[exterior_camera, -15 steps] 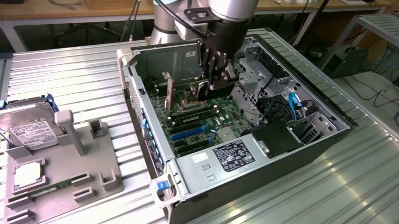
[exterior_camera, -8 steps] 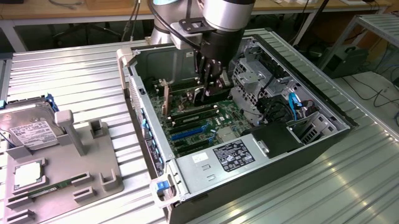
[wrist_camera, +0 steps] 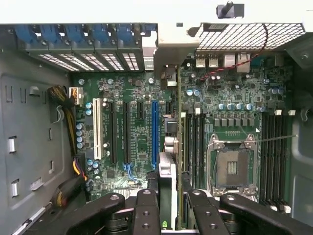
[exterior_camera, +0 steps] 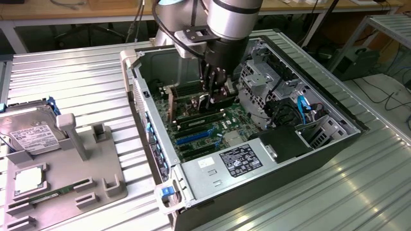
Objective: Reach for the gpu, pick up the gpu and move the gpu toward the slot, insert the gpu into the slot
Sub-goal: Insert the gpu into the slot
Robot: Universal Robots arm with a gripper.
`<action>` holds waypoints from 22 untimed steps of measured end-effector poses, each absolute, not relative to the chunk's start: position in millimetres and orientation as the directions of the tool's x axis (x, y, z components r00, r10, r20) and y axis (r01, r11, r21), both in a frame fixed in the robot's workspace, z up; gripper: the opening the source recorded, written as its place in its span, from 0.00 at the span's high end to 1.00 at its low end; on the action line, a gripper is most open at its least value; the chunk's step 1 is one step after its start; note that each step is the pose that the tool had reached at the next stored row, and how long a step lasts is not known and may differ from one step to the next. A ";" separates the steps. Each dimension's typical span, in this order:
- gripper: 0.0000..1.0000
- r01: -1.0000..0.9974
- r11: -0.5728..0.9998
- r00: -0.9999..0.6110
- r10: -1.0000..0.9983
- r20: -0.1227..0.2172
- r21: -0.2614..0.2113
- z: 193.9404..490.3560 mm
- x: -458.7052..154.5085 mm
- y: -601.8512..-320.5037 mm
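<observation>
One thin, brownish-dark gpu [wrist_camera: 167, 172] card stands on edge, pinched between the closed fingers of the black gripper [wrist_camera: 170, 208]. It hovers inside the open grey computer case [exterior_camera: 321, 154], just beside the long bright-blue plastic slot [wrist_camera: 154, 132] and not yet in it. Its long axis runs parallel to the slot, grey bracket end aimed at the rear wall's blue clips [wrist_camera: 78, 35]. Danger: it sits offset toward the black memory slots [wrist_camera: 193, 147], so pressed down like this, its edge would likely strike the green motherboard [wrist_camera: 234, 88] instead of seating.

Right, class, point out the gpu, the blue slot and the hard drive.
gpu [wrist_camera: 166, 171], wrist view, edge facing the camera.
blue slot [wrist_camera: 154, 132], wrist view, middle of the strip.
hard drive [exterior_camera: 31, 134], exterior view, its white label.
</observation>
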State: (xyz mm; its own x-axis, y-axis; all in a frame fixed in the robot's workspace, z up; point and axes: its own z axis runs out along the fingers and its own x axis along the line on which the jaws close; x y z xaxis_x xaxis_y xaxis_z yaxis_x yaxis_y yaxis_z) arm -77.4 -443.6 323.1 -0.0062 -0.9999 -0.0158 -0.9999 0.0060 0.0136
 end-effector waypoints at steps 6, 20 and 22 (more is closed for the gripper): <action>0.73 -1.000 0.006 -0.006 -1.000 -0.016 0.014 312.1 -81.4 -446.2; 0.73 -1.000 0.006 -0.006 -0.999 -0.043 0.014 300.5 -81.5 -458.6; 0.73 -1.000 0.006 -0.006 -0.999 -0.043 0.014 299.5 -82.2 -460.8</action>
State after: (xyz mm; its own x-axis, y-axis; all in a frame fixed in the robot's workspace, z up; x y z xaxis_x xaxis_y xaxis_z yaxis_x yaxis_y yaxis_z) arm -82.2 -460.8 299.5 -0.0064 -0.9991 -0.0428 -0.9999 0.0059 0.0136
